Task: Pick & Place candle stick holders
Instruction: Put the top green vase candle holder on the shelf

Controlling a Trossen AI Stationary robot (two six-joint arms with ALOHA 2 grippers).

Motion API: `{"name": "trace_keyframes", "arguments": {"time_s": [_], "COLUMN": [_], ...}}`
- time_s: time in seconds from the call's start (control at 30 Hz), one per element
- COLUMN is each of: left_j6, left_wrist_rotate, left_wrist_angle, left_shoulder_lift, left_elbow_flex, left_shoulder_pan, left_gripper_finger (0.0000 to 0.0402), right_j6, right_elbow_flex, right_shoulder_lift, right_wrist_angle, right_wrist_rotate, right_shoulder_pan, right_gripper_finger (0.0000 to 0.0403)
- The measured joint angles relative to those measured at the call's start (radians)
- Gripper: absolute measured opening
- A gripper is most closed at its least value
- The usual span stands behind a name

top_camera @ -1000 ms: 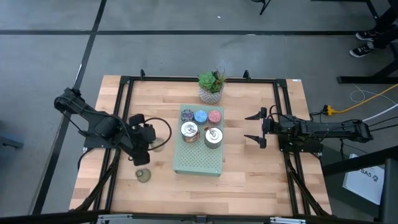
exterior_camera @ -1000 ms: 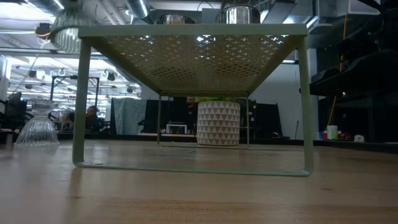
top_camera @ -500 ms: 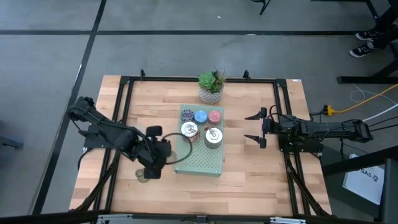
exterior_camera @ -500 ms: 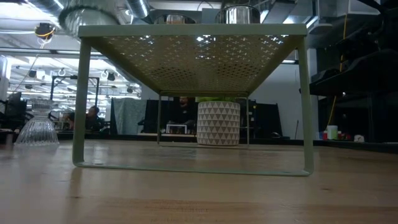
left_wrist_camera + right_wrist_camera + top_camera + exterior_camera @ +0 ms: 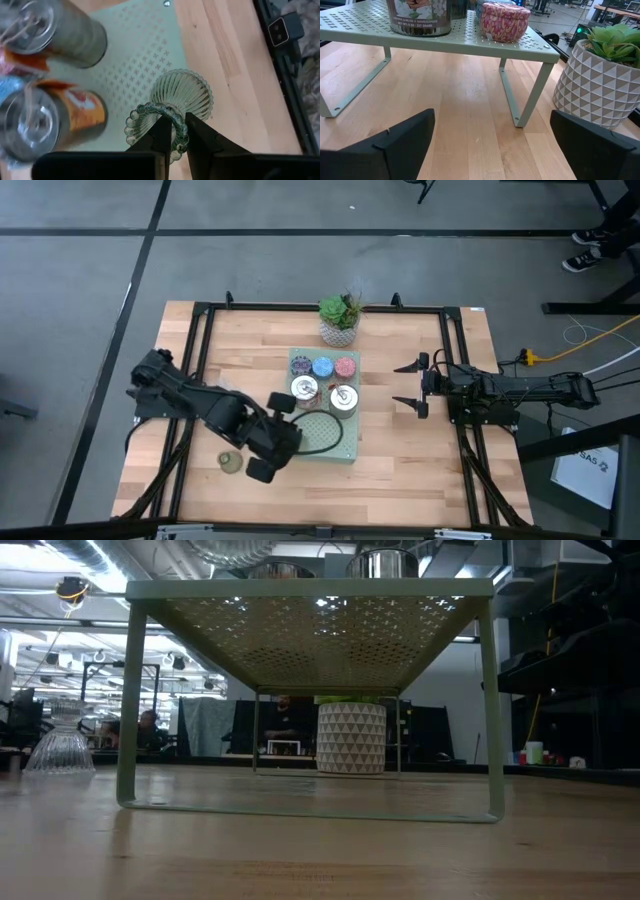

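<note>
My left gripper (image 5: 300, 432) is shut on a ribbed olive-green glass holder (image 5: 181, 94), above the near half of the green perforated rack (image 5: 340, 448). The holder also shows above the rack top in the low view (image 5: 240, 550). A second olive-green holder (image 5: 231, 463) stands on its base on the table left of the rack. Purple (image 5: 301, 364), blue (image 5: 323, 366) and pink (image 5: 346, 366) holders and two silver ones (image 5: 304, 389) (image 5: 343, 400) stand on the rack's far half. My right gripper (image 5: 410, 386) is open and empty to the right of the rack. My left gripper pinches the holder's beaded rim (image 5: 175, 120) between its two fingers (image 5: 162, 137). The fingers come from above, slanting from the table's left. The holder hangs beyond the fingertips, tipped, clear of the rack top.
A green succulent in a white patterned pot (image 5: 340, 320) stands at the far edge behind the rack. A black frame (image 5: 200, 310) runs round the table top. Bare wood lies near the front edge (image 5: 400, 480).
My left gripper has gone toward the table's right and near edges, from left of the rack to above its near half. The glass holder has gone with it, still shut in the fingers and clear of the rack.
</note>
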Motion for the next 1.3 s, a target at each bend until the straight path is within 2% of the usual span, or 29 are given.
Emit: {"name": "trace_keyframes", "arguments": {"time_s": [0.2, 0.37, 0.57, 0.73, 0.87, 1.0, 1.3], "left_j6": [0.141, 0.309, 0.494, 0.639, 0.76, 0.802, 0.772], "left_wrist_rotate": [0.027, 0.022, 0.015, -0.056, -0.03, 0.043, 0.058], "left_wrist_angle": [0.018, 0.099, 0.196, 0.221, 0.316, 0.364, 0.368], "left_shoulder_lift": [0.069, 0.101, 0.101, 0.1, 0.099, 0.104, 0.135], "left_elbow_flex": [0.016, 0.015, 0.016, 0.015, 0.007, 0.007, 0.006], "left_shoulder_pan": [0.029, 0.037, 0.039, 0.042, 0.055, 0.088, 0.161], "left_gripper_finger": [0.0031, 0.0031, 0.0031, 0.0031, 0.0031, 0.0031, 0.0031], "right_j6": [0.0, 0.0, 0.0, 0.0, 0.0, 0.0, 0.0], "right_elbow_flex": [0.0, 0.0, 0.0, 0.0, 0.0, 0.0, 0.0], "right_shoulder_lift": [0.0, 0.0, 0.0, 0.0, 0.0, 0.0, 0.0], "right_wrist_angle": [0.0, 0.0, 0.0, 0.0, 0.0, 0.0, 0.0], "right_wrist_rotate": [0.0, 0.0, 0.0, 0.0, 0.0, 0.0, 0.0], "right_shoulder_pan": [0.0, 0.0, 0.0, 0.0, 0.0, 0.0, 0.0], "right_gripper_finger": [0.0399, 0.0399, 0.0399, 0.0399, 0.0399, 0.0399, 0.0399]}}
